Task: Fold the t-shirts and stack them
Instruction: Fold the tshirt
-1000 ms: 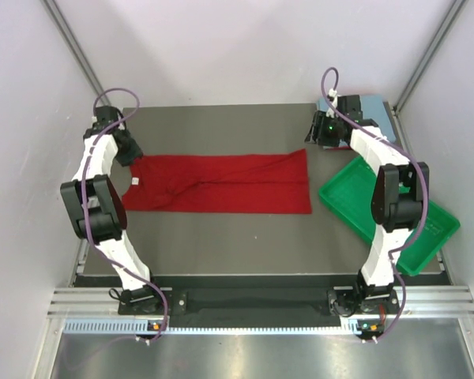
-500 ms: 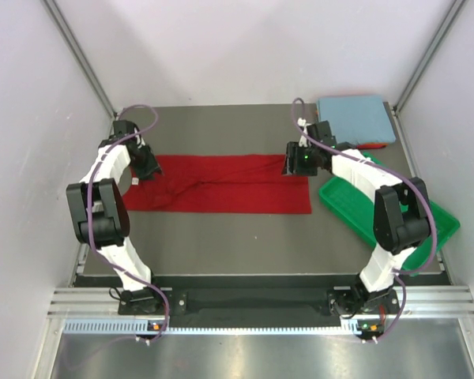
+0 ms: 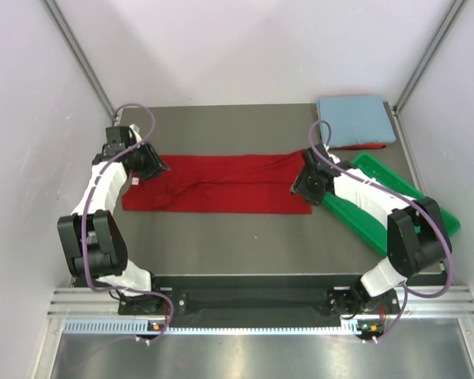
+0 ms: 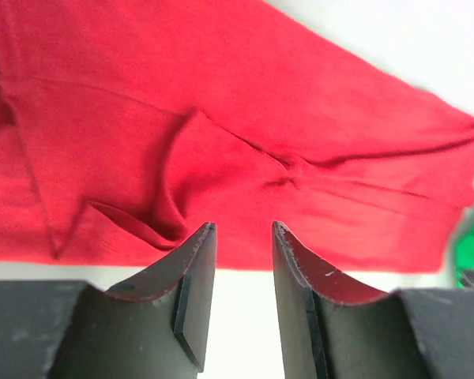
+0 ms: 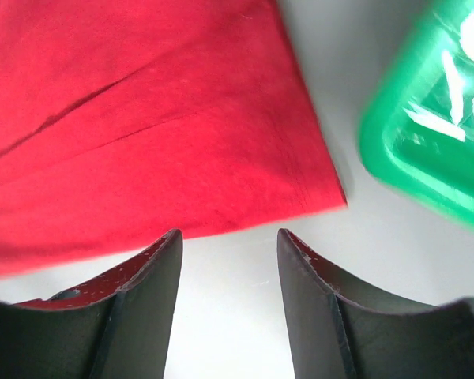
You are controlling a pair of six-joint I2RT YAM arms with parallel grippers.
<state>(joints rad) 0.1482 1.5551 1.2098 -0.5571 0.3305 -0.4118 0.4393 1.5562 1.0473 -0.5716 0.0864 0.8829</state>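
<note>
A dark red t-shirt (image 3: 221, 185) lies as a long flat strip across the middle of the table, its white neck label (image 3: 134, 180) at the left end. My left gripper (image 3: 156, 167) hovers over that left end, open and empty; in its wrist view the left gripper (image 4: 243, 229) sits at the cloth's near edge, over a wrinkled patch of the red t-shirt (image 4: 245, 118). My right gripper (image 3: 302, 186) is at the right end, open with nothing between its fingers. In its wrist view the right gripper (image 5: 227, 234) is just short of the red t-shirt's hem corner (image 5: 221, 142). A folded light blue t-shirt (image 3: 354, 118) lies on another red one (image 3: 359, 147) at the back right.
A green plastic tray (image 3: 415, 207) sits at the table's right edge, right next to my right arm, and shows as the green tray (image 5: 434, 118) in the right wrist view. White walls enclose the table on three sides.
The right arm swung from the blue shirt stack at the back right down to the red shirt's right end. The left gripper moved a little to the right over the shirt's left end.
</note>
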